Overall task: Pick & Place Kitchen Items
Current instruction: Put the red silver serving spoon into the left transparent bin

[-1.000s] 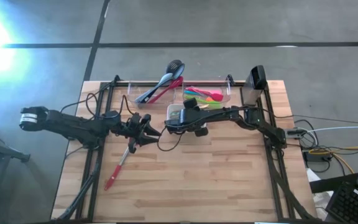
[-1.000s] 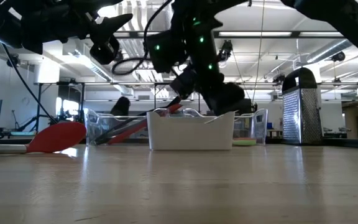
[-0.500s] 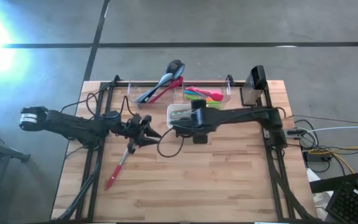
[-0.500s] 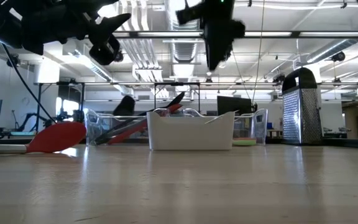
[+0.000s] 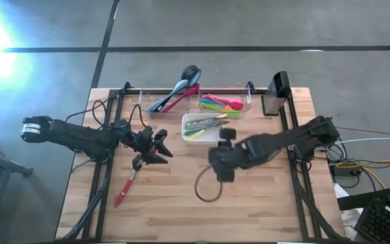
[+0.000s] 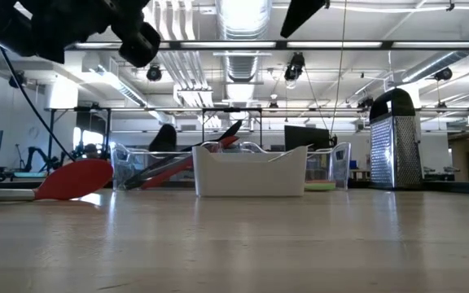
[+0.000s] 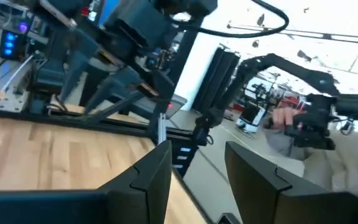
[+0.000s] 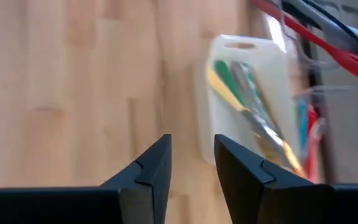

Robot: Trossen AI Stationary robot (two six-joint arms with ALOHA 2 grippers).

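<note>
High view: the wooden table [image 5: 249,203] carries two clear bins [image 5: 181,102] along its twelve o'clock edge, one with dark and red utensils [image 5: 181,89], the other with bright spoons [image 5: 222,104]. Just below sits a white dish [image 5: 189,134] holding yellow and green utensils [image 5: 207,123]. The right gripper [image 5: 217,157] hangs at the dish's five o'clock, fingers [image 8: 151,171] spread and empty. The left gripper [image 5: 160,150] sits at nine o'clock from it, fingers [image 7: 148,177] parted, empty. A red spatula [image 5: 125,186] lies on the wood at seven o'clock from the left gripper.
</note>
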